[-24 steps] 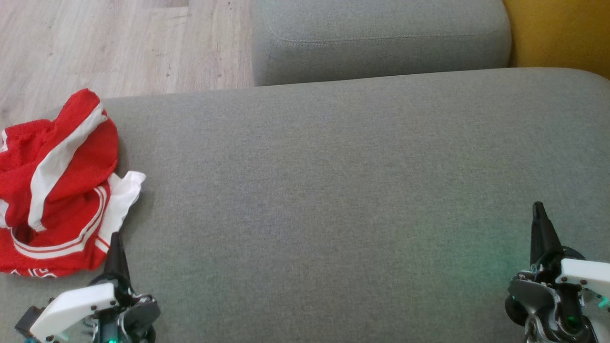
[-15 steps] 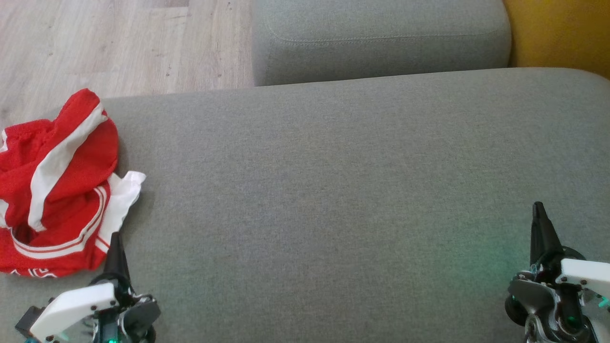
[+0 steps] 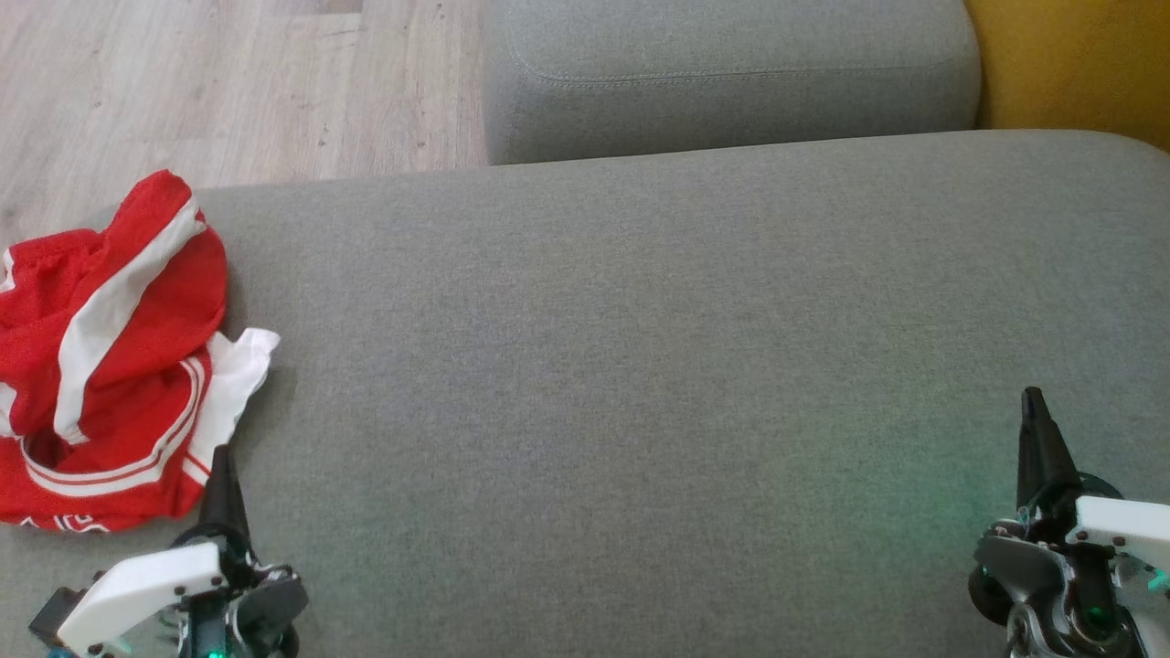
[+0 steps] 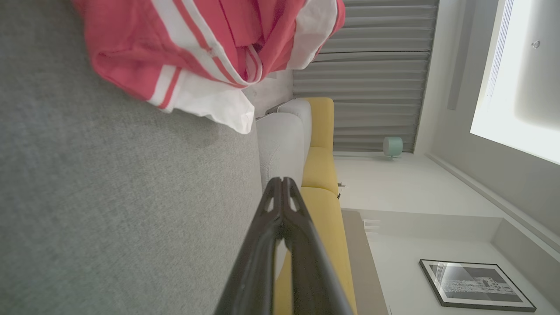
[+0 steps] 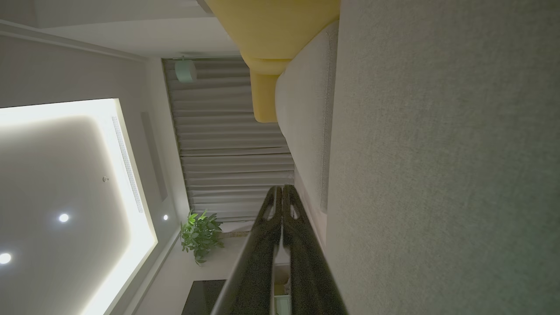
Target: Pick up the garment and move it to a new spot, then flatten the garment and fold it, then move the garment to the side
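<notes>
Lying: garment (image 3: 101,356) crumpled on sofa seat (image 3: 640,366), just ahead-left of left end effector (image 3: 222,461), heap running forward.
Nearer arm: left; right end effector (image 3: 1034,402) well apart.
Grip: both closed tight, empty.

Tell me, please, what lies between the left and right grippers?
Just bare grey cushion lies between the left gripper and the right gripper, as the head view shows.
</notes>
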{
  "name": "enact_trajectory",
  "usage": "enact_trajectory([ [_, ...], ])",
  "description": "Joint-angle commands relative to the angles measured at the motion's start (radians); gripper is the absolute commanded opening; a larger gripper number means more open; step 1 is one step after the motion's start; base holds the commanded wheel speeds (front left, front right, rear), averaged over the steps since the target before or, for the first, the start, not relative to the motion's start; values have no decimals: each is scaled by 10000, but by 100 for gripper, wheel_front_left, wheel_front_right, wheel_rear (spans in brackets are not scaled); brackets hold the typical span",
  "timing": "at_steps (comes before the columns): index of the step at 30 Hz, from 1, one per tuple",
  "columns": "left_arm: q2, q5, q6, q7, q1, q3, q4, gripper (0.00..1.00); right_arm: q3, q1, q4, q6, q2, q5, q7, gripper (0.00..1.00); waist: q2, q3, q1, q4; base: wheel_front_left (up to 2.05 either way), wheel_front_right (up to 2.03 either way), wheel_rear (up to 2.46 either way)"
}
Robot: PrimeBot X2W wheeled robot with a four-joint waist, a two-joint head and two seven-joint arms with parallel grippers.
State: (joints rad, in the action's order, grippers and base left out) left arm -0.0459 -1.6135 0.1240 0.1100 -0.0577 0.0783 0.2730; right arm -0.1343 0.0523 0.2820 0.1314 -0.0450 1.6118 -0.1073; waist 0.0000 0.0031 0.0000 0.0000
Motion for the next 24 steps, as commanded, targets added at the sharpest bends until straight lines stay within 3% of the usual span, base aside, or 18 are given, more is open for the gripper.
enact_trajectory([
  [1, -43, 46, 67, 30, -503, 352, -281, 0, 207, 556, -372, -7, -52, -29, -58, 0, 0, 0, 0, 0, 0, 0, 0],
  [24, -43, 46, 67, 30, -503, 352, -281, 0, 208, 556, -372, -7, -52, -29, -57, 0, 0, 0, 0, 0, 0, 0, 0],
])
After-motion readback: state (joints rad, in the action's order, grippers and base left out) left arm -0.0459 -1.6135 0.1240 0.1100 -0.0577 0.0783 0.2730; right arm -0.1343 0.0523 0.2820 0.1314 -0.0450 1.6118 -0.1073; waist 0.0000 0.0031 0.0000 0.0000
